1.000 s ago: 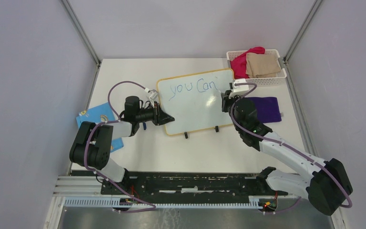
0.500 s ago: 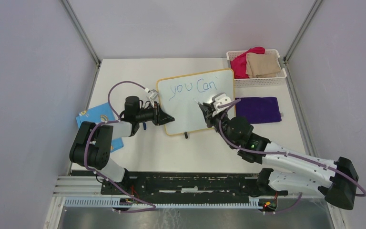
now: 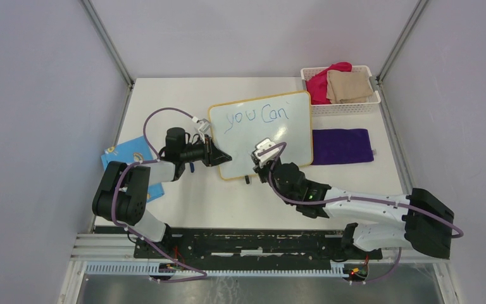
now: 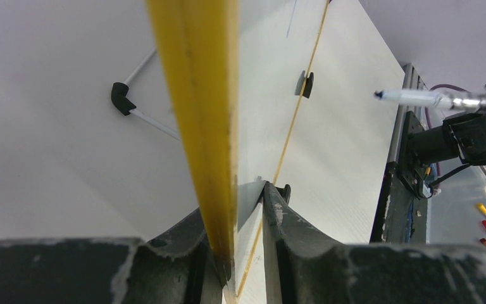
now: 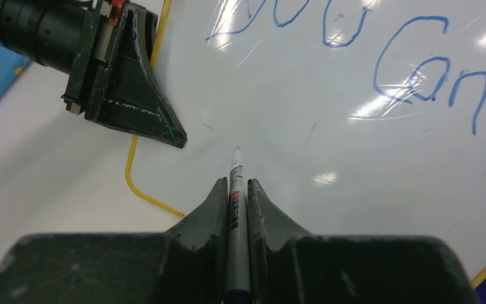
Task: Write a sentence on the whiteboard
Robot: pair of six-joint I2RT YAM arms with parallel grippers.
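Clenched in the right gripper: a thin grey marker pen, tip aimed away at the bare lower left of the small shiny white yellow-rimmed whiteboard. Cannot tell if touching. Pinched at the left rim by the left gripper. Propped up long side left to right on the white counter, a bit slanted. Up top, blue handwritten words "you Can".

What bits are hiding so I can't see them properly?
- Right wrist view: the top edge cuts off "you".
- Left wrist view: the whiteboard is edge-on, so its writing is hidden.
- Top view: the left arm covers part of the blue card.
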